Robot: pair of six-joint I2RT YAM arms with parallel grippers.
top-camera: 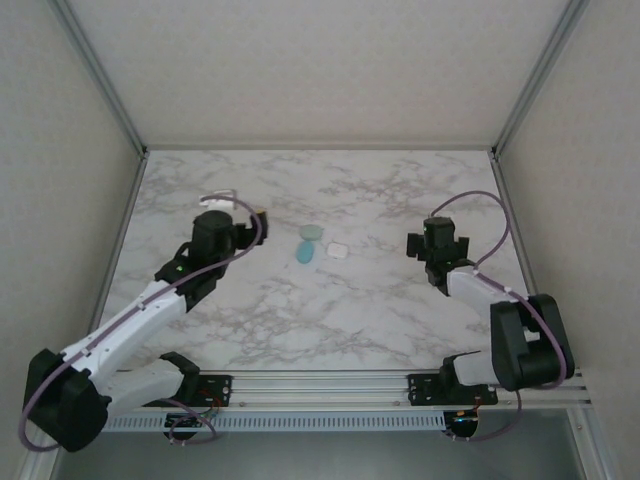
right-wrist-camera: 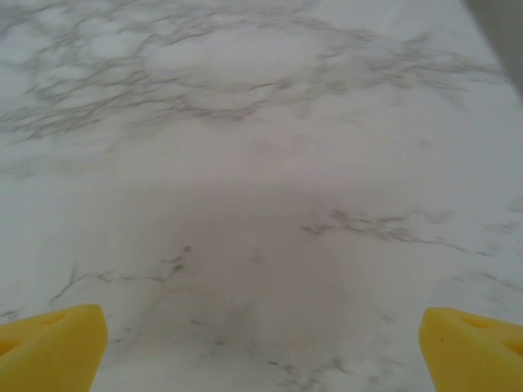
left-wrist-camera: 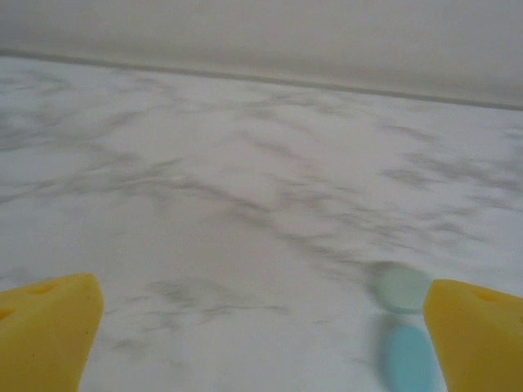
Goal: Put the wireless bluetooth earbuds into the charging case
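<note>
The charging case [top-camera: 306, 244] lies open flat at the middle of the marble table, its paler green half [top-camera: 312, 232] behind the light-blue half [top-camera: 303, 254]. In the left wrist view the case [left-wrist-camera: 404, 327] sits just inside my right fingertip [left-wrist-camera: 478, 335], blurred. My left gripper [top-camera: 246, 209] hovers to the left of the case. Its yellow fingers stand wide open [left-wrist-camera: 261, 343] over bare marble. My right gripper [top-camera: 430, 243] is off to the right of the case, also open [right-wrist-camera: 261, 351] with nothing between the fingertips. The earbuds are out of view.
A small white rounded piece [top-camera: 337, 250] lies just right of the case. Pale walls with metal posts [top-camera: 120, 110] close in the table on three sides. A metal rail [top-camera: 320, 385] with the arm bases runs along the near edge.
</note>
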